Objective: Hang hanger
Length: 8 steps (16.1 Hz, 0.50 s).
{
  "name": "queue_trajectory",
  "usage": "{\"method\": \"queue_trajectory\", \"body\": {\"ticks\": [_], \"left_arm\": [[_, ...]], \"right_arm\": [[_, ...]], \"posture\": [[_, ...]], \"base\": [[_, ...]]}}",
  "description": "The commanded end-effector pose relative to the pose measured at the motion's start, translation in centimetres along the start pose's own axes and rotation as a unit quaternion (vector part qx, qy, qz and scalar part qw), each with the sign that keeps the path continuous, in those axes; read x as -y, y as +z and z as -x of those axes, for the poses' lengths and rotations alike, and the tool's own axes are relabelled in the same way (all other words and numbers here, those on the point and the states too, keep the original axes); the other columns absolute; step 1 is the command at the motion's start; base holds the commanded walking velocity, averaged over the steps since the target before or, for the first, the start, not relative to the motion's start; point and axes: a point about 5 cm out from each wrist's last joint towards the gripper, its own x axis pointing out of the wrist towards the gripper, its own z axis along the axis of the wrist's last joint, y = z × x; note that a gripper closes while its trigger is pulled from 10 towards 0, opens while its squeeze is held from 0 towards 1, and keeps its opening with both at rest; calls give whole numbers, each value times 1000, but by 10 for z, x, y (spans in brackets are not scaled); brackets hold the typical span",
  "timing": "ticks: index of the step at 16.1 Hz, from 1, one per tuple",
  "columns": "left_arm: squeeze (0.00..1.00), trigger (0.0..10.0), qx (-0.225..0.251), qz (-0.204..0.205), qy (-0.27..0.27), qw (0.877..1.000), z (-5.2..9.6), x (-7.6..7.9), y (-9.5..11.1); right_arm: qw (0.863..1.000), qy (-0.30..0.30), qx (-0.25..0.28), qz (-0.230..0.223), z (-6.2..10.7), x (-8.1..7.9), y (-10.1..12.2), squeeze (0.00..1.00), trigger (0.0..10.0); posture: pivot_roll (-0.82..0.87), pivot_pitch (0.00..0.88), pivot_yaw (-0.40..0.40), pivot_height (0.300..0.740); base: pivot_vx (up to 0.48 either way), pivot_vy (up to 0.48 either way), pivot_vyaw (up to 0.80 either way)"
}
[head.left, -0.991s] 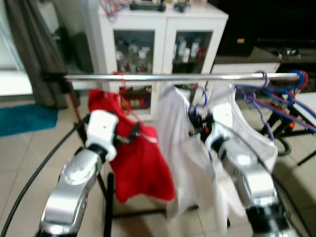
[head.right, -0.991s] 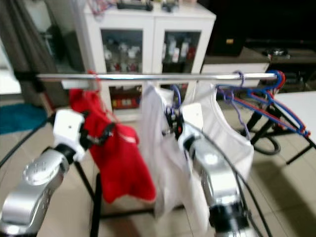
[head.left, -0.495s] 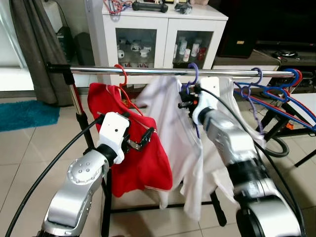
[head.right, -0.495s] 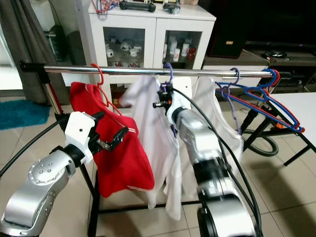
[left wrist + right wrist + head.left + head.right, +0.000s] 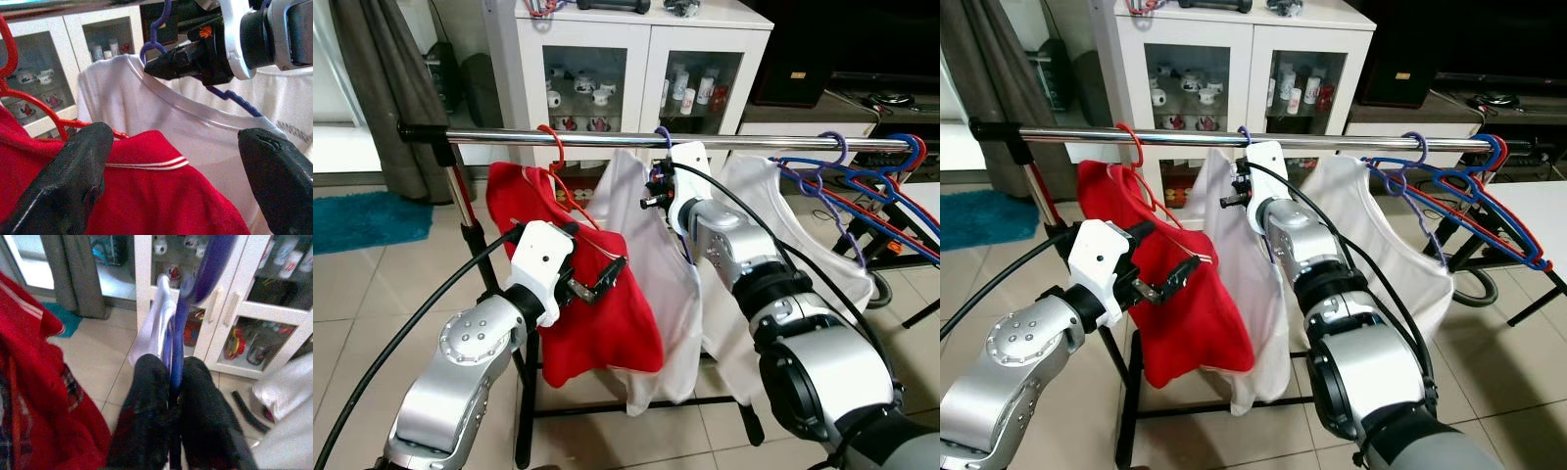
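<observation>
A chrome rail (image 5: pixel 509 138) runs across the clothes rack. My right gripper (image 5: pixel 653 192) is just under the rail, shut on the neck of a purple hanger (image 5: pixel 177 340) that carries a white shirt (image 5: pixel 651 264). The hanger's hook (image 5: pixel 662 132) appears to curl over the rail. To its left a red shirt (image 5: pixel 587 313) hangs on a red hanger (image 5: pixel 552 149). My left gripper (image 5: pixel 597 279) is open in front of the red shirt, with its fingers (image 5: pixel 73 181) wide apart and nothing between them.
A white tank top (image 5: pixel 793 245) hangs on another purple hanger (image 5: pixel 830 149), with bare blue and red hangers (image 5: pixel 901 162) at the rail's right end. Behind the rack are a white glass-door cabinet (image 5: pixel 626 39) and a grey curtain (image 5: pixel 382 88). A teal rug (image 5: pixel 362 220) lies at the left.
The right gripper has moved the purple hanger with the white shirt left, closer to the red shirt. The camera view has also shifted.
</observation>
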Motion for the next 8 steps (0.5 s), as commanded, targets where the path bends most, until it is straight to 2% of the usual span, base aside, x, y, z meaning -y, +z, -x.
{"method": "queue_trajectory", "body": {"ticks": [1, 2, 3, 4, 5, 6, 7, 8], "left_arm": [[1000, 10000, 4, -1, -12, 1000, 0, 3, 4], [1000, 10000, 4, -1, -3, 1000, -2, 1, 3], [1000, 10000, 26, 7, 40, 999, -4, -4, 5], [1000, 10000, 39, 38, 53, 997, -5, -6, 5], [1000, 10000, 46, 41, 71, 996, -5, -6, 2], [1000, 10000, 31, 35, 102, 994, -4, -7, -4], [1000, 10000, 24, 65, 102, 992, -1, -3, -11], [1000, 10000, 32, 85, 120, 989, 1, -4, -14]], "right_arm": [[1000, 0, -13, -1, 1, 3, -5, 1000, 10000], [999, 11, 29, -5, 6, 10, 0, 1000, 10000], [995, 21, 99, 1, 21, 20, 12, 1000, 10000], [988, 35, 152, -15, 43, 28, 19, 1000, 10000], [983, 36, 178, -22, 69, 35, 18, 1000, 10000], [978, 46, 198, -42, 90, 37, 15, 1000, 10000], [974, 39, 211, -78, 120, 36, 0, 1000, 10000], [980, 14, 182, -77, 134, 37, -18, 1000, 10000]], "posture": [[185, 16, -46, 740], [179, 12, -40, 740], [163, 7, -35, 740], [150, 7, -32, 740], [133, 9, -29, 740], [114, 12, -25, 740], [90, 14, -17, 740], [86, 14, -18, 740]], "base": [[0, 0, 0], [0, 0, 0], [0, 0, 0], [0, 0, 0], [0, 0, 0], [0, 0, 0], [0, 0, 0], [0, 0, 0]]}}
